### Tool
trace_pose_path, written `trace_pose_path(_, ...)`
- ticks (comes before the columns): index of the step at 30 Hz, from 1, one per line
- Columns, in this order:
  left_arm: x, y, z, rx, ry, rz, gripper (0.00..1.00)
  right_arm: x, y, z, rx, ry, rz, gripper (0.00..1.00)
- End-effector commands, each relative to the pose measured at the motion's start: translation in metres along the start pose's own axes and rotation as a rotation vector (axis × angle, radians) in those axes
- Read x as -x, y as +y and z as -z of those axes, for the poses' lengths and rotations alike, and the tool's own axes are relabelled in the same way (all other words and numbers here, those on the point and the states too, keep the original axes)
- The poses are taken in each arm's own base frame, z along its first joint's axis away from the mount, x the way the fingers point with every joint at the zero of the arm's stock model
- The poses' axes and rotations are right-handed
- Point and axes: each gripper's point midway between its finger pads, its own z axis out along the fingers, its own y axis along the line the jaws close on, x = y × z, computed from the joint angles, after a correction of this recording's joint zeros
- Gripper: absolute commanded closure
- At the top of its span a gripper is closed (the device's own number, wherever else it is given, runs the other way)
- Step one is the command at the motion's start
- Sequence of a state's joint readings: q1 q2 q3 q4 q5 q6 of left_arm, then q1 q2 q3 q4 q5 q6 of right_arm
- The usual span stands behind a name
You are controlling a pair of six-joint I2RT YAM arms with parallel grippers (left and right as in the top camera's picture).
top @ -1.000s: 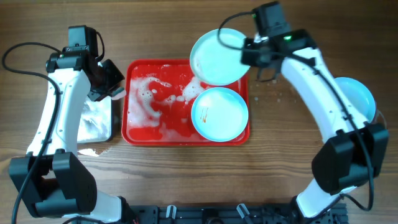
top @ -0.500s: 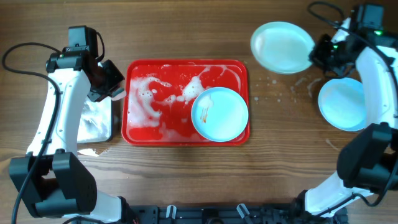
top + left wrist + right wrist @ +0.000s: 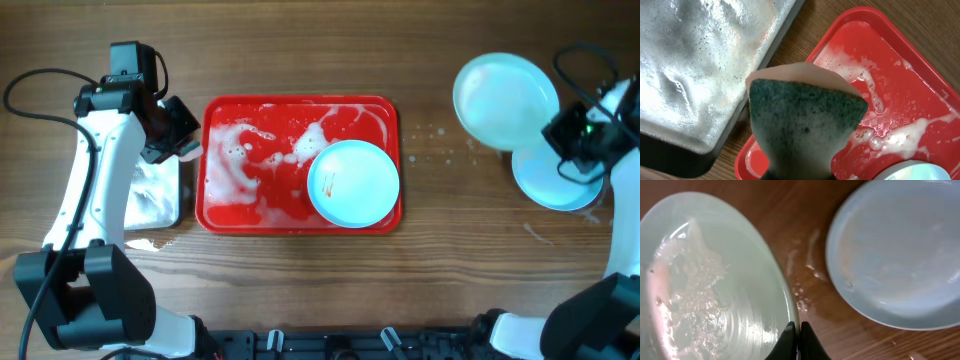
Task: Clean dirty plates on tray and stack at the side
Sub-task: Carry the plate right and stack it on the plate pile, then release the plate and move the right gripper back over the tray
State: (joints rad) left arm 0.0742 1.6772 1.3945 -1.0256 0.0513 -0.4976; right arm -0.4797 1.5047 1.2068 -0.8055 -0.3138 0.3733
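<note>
From overhead, the left gripper [image 3: 178, 137] hangs over the gap between the metal tray [image 3: 150, 195] and the left rim of the red tray [image 3: 300, 101]; its jaws cannot be made out from here. One plate [image 3: 353, 182], with a small orange smear, lies in the right half of the red tray beside white foam [image 3: 240, 160]. The right gripper [image 3: 553, 128] is pinched on the near edge of a second plate [image 3: 503, 88], held above the table [image 3: 450, 250], and a third plate [image 3: 553, 185] lies on the wood just beside and partly under that arm. In the left wrist view, the jaws are clamped on a green-faced sponge [image 3: 802, 125] above the red tray's foamy corner. In the right wrist view, the dark fingertips [image 3: 789, 339] are pressed together on the sudsy plate's rim, and the third plate lies flat to the right, apart from it.
</note>
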Motion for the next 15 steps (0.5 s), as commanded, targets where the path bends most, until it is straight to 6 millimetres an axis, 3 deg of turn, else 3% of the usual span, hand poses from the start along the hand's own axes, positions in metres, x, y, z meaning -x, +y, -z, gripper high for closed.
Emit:
trace_pose_path(1, 0.003, -0.005, 0.007, -0.024, -0.016, -0.021, 0.96, -0.009, -0.015, -0.003, 0.009, -0.002, -0.057, 0.96)
trace_pose_path(8, 0.004, -0.005, 0.007, -0.024, -0.016, -0.021, 0.96, -0.016, -0.037, -0.019, -0.007, -0.013, -0.114, 0.96)
trace_pose_path(15, 0.004, -0.005, 0.007, -0.024, -0.016, -0.021, 0.96, -0.016, -0.081, -0.018, -0.056, -0.035, -0.245, 0.96)
